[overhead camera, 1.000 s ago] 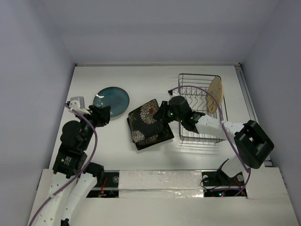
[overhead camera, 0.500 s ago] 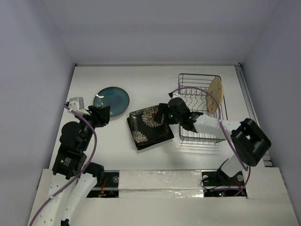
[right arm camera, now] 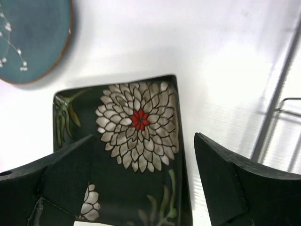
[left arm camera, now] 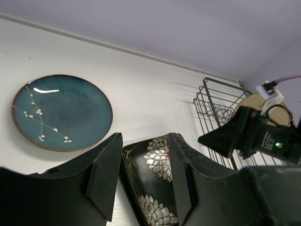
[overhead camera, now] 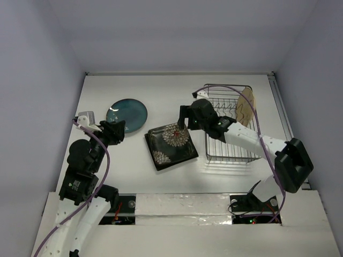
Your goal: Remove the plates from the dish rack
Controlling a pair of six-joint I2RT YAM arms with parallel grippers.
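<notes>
The black square plate with white flowers (overhead camera: 171, 144) (right arm camera: 136, 122) lies flat on another black square plate between the arms. My right gripper (overhead camera: 184, 119) (right arm camera: 142, 141) hangs above its far right corner, open, with nothing between the fingers. The round teal plate (overhead camera: 126, 114) (left arm camera: 61, 113) lies flat at the left. My left gripper (overhead camera: 117, 130) (left arm camera: 143, 141) hovers by the teal plate's near edge, open and empty, and the flower plate (left arm camera: 157, 162) shows through its gap. The silver wire dish rack (overhead camera: 230, 126) (left arm camera: 211, 101) stands at the right, and the round tan plate (overhead camera: 245, 107) stands upright in its far right corner.
The white table (overhead camera: 161, 91) is walled on the left, far and right sides. A purple cable (overhead camera: 252, 115) arches from the right arm over the dish rack. The arm bases and a taped strip (overhead camera: 182, 203) run along the near edge.
My right gripper has opened and let go of the flower plate, which went from tilted to flat. The gripper then rose and drew back toward the far side. The left arm stayed still.
</notes>
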